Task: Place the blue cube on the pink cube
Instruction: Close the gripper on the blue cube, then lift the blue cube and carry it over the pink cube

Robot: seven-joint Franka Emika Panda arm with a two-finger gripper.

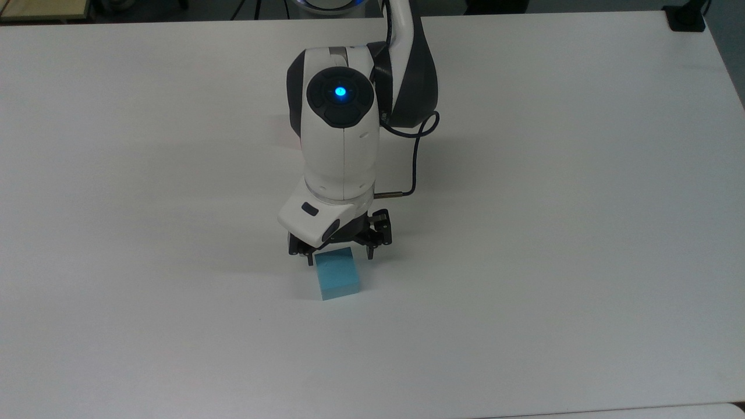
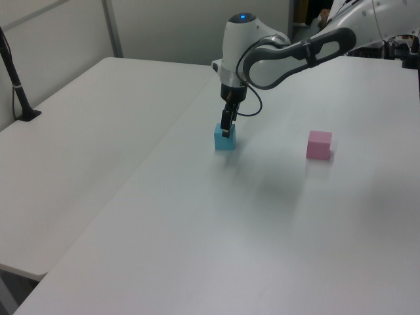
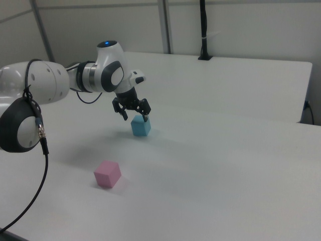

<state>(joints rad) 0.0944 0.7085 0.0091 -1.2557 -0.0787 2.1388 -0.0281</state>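
We see the tool [image 1: 341, 256], fingers spread and empty, poised just above the blue cube [image 1: 337, 275] on the bench [image 1: 553, 233]; grasp, carry and stacking onto the pink cube [image 2: 319, 144], well apart, all remain.

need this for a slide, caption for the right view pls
White Panda arm's open black gripper poised over small matte sky-blue cube, matte pink cube apart on white table.
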